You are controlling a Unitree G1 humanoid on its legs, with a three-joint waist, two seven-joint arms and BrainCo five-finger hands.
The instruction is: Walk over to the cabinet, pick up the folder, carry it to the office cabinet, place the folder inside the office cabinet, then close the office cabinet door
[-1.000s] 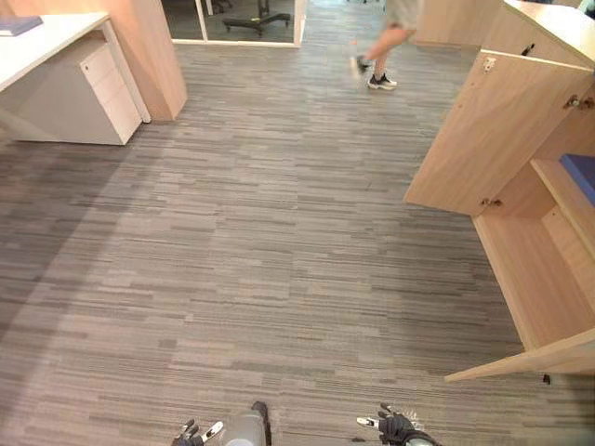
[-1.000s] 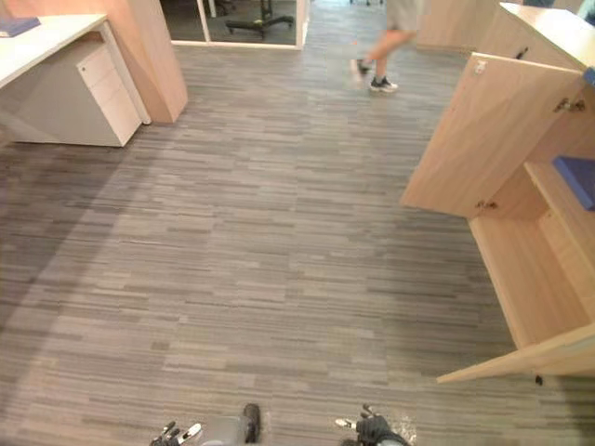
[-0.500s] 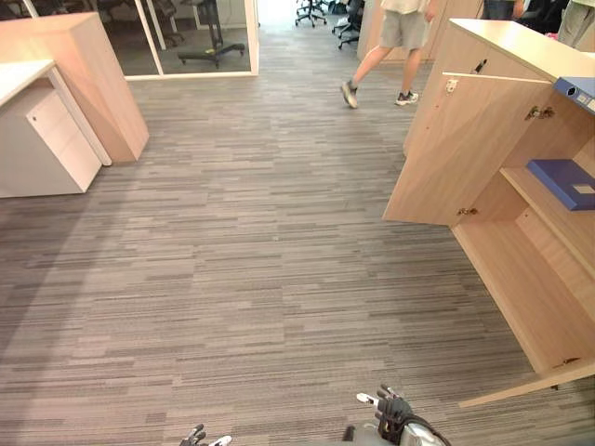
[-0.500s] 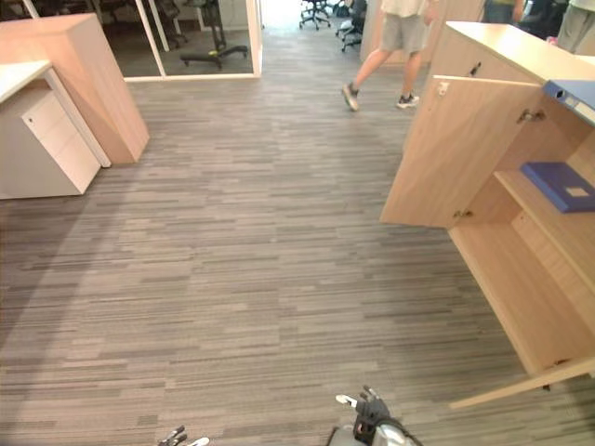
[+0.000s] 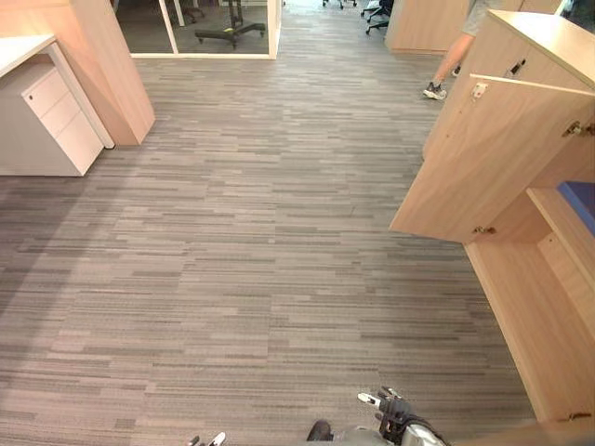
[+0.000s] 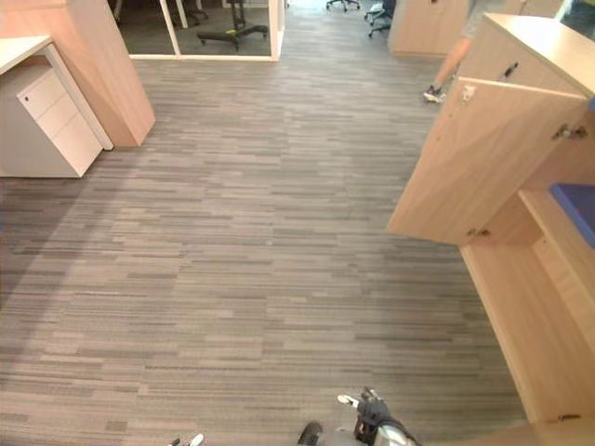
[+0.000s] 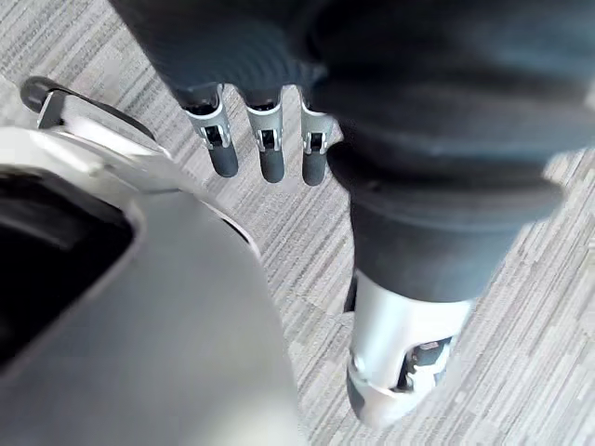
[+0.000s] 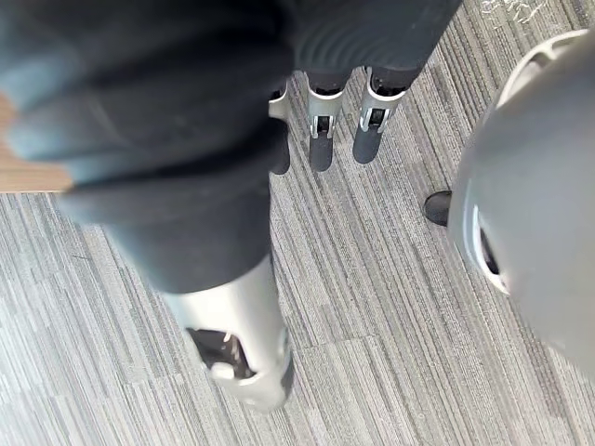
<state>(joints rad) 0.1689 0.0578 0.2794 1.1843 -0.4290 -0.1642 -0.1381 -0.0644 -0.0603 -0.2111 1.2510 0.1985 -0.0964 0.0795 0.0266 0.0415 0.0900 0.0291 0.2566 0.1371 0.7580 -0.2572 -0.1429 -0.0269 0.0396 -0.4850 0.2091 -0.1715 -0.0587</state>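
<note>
A: Where is the blue folder (image 5: 581, 198)?
B: On a shelf inside the office cabinet (image 5: 521, 307), at the robot's right, its door (image 5: 483, 158) wide open.
A: And the hands?
B: The left hand (image 7: 270, 149) and the right hand (image 8: 321, 139) hang over the carpet (image 5: 260, 232), fingers straight, holding nothing

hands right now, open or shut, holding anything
Left hand: open, fingers straight, holding nothing.
Right hand: open, fingers straight, holding nothing.
</note>
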